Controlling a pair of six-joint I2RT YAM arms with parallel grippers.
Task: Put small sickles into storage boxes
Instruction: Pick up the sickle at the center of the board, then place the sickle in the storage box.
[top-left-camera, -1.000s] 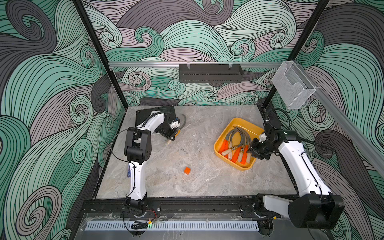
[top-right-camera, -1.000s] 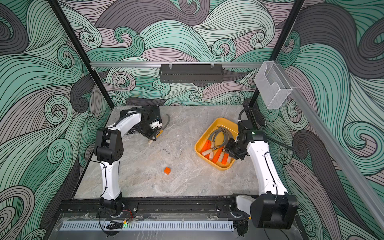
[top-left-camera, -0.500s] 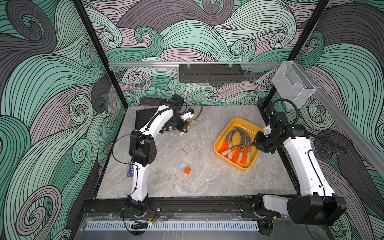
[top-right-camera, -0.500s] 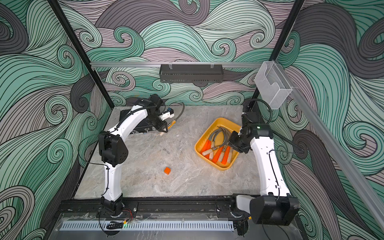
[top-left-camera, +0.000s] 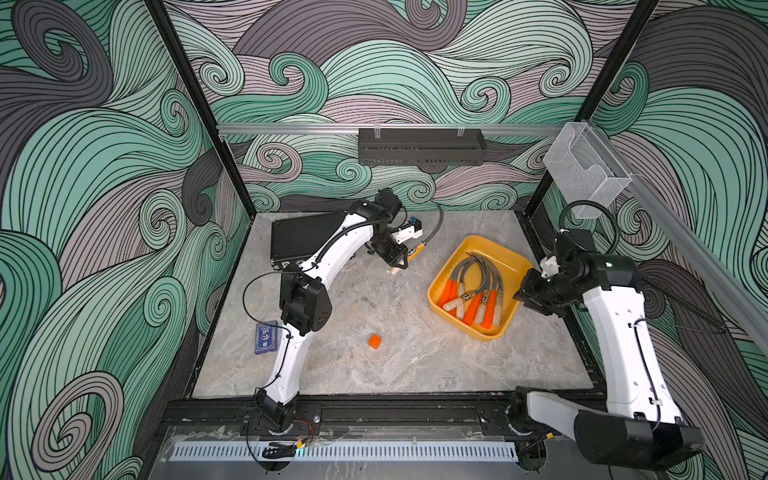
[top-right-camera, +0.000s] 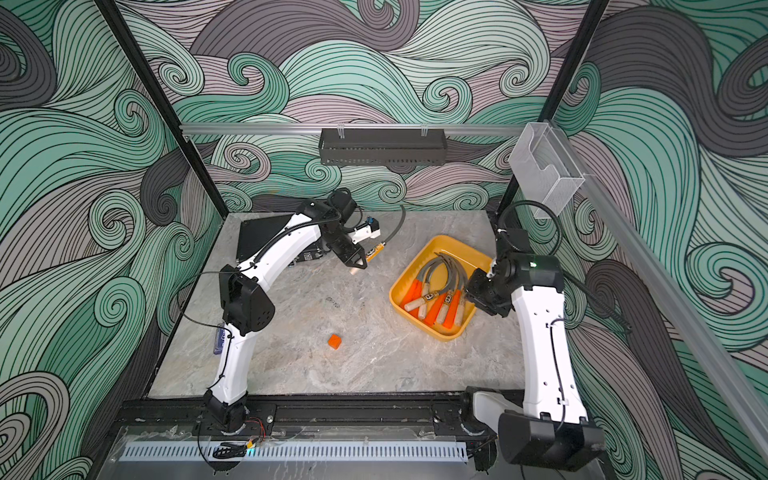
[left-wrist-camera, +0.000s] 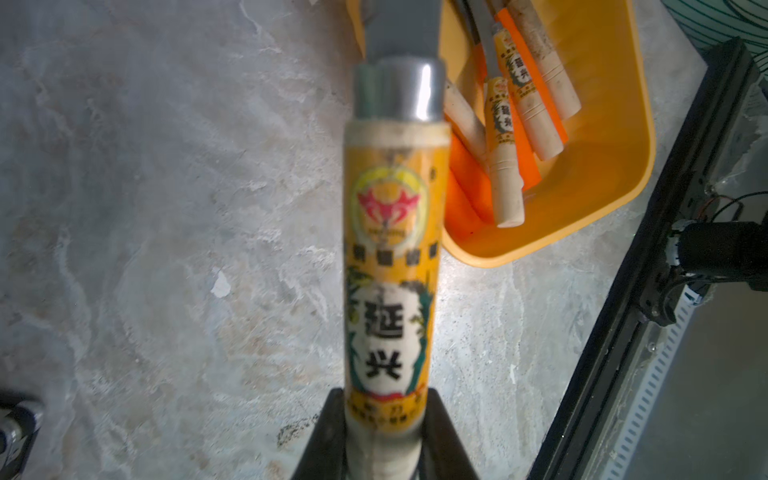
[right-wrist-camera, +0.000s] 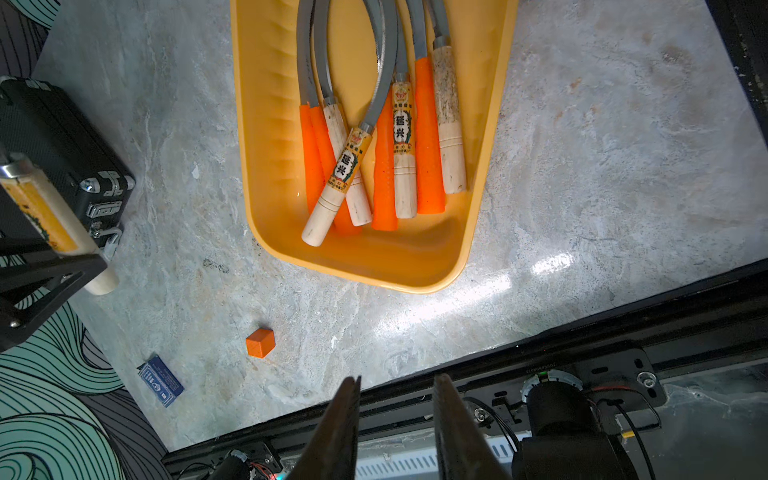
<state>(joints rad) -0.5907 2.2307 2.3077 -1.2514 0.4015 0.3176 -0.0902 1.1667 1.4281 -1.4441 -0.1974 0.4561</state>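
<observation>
Marbled grey tabletop (top-left-camera: 415, 365) under walls of teal and mauve swirls. Toward its right side, yellow tray (top-left-camera: 488, 242) set skew to the edges – loaded with small sickles (top-left-camera: 473, 297), grey blades curving toward the far end, orange and pale wooden handles bunched at the near end, some crossing.

Between tray and black case (top-left-camera: 303, 237), left gripper (top-left-camera: 397, 266) clenched on one more sickle (top-left-camera: 417, 250): pinches the labelled wooden handle near its butt and holds it clear of the marble, blade arching away toward the back wall. From the left wrist, that handle blurred and close, running straight out from between the fingers (left-wrist-camera: 328, 419), with the tray beyond it.

Right gripper (top-left-camera: 527, 293) raised near the tray's right rim – jaws a little apart, nothing between them.

Elsewhere on the marble, small orange cube (top-left-camera: 374, 341) well apart from the tray, and blue card (top-left-camera: 266, 337) at the left edge beside the left arm.
</observation>
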